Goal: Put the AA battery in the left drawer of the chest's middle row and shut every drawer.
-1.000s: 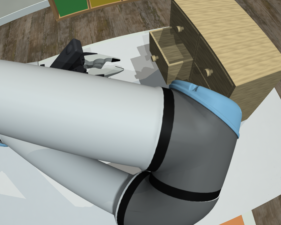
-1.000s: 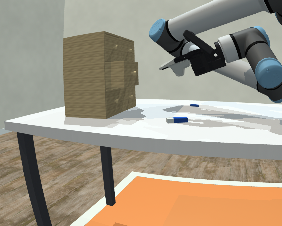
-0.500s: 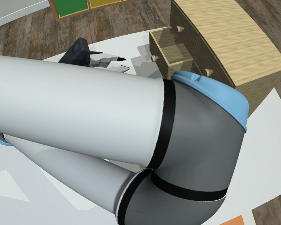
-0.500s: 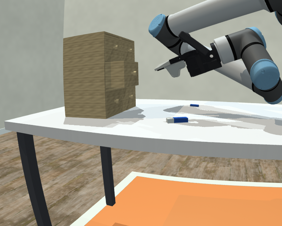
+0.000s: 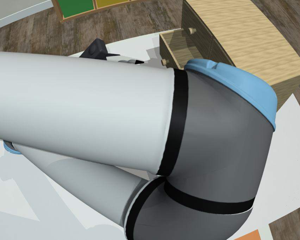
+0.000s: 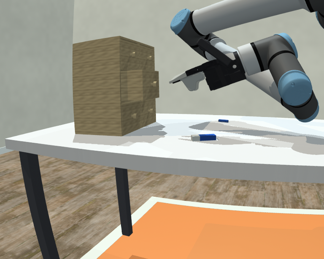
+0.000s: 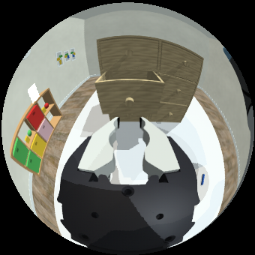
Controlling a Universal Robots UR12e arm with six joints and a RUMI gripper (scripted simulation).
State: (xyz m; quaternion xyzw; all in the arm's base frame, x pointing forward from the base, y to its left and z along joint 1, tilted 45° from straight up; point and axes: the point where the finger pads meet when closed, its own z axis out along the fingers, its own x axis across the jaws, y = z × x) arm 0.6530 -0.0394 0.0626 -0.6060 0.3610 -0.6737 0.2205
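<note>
The wooden chest stands upright on the table. Its middle-row left drawer is pulled partway out; the part of its inside visible in the top camera looks empty. The other drawers look shut. My gripper is partly open with nothing between the fingers. It points at the chest, short of the drawer front and about level with the drawer's knob. A small blue cylinder, apparently the AA battery, lies on the table. The arm hides it in the top view.
A blue and white eraser lies on the table, nearer the exterior camera than the battery. The arm's elbow blocks much of the top view. A shelf with coloured boxes stands on the floor beyond the table.
</note>
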